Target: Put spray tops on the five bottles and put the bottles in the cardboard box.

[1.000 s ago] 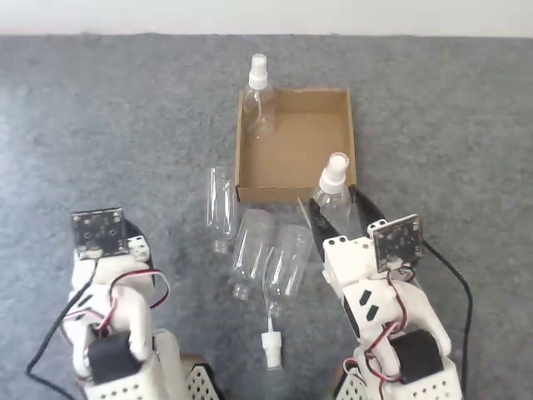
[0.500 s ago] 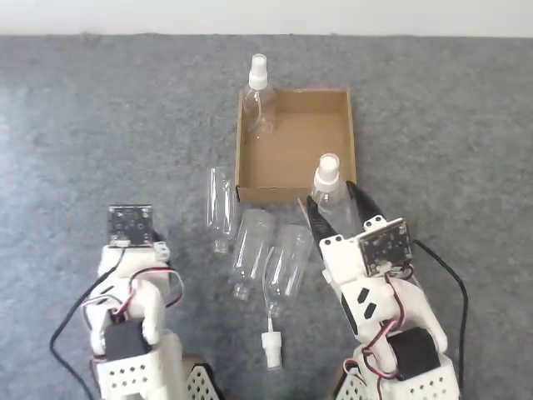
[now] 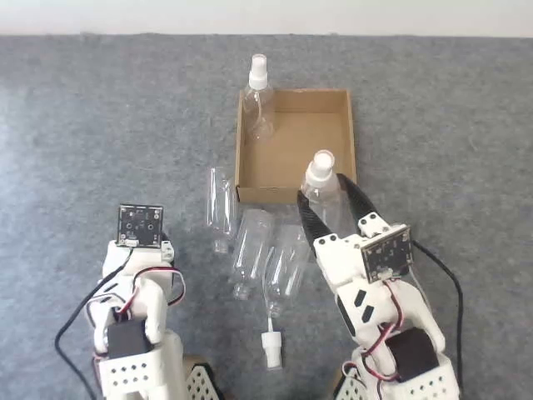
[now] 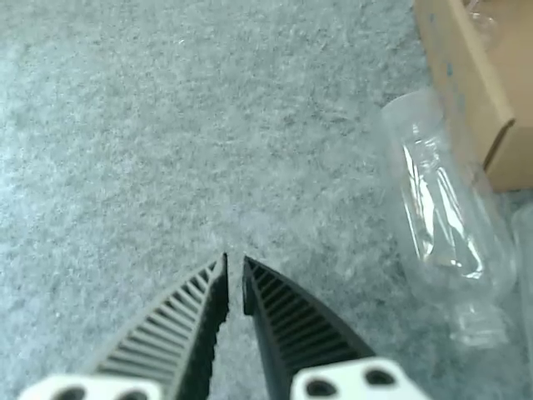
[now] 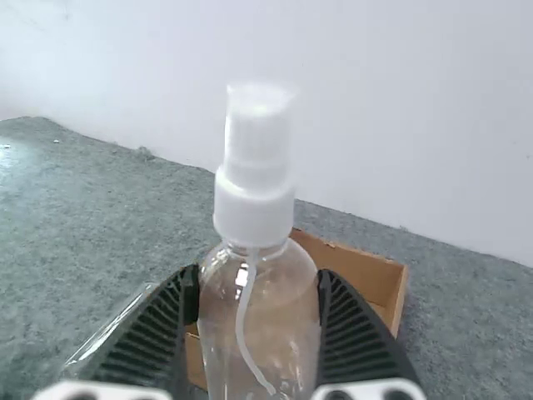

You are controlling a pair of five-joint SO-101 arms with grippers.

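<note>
Right gripper clamps an upright capped bottle between its jaws at the near right corner of the cardboard box, where another capped bottle stands in the far left corner. Three uncapped bottles lie side by side on the grey carpet just in front of the box, with a loose spray top nearer the arms. The left gripper hangs over bare carpet beside them, jaws all but closed and holding nothing.
</note>
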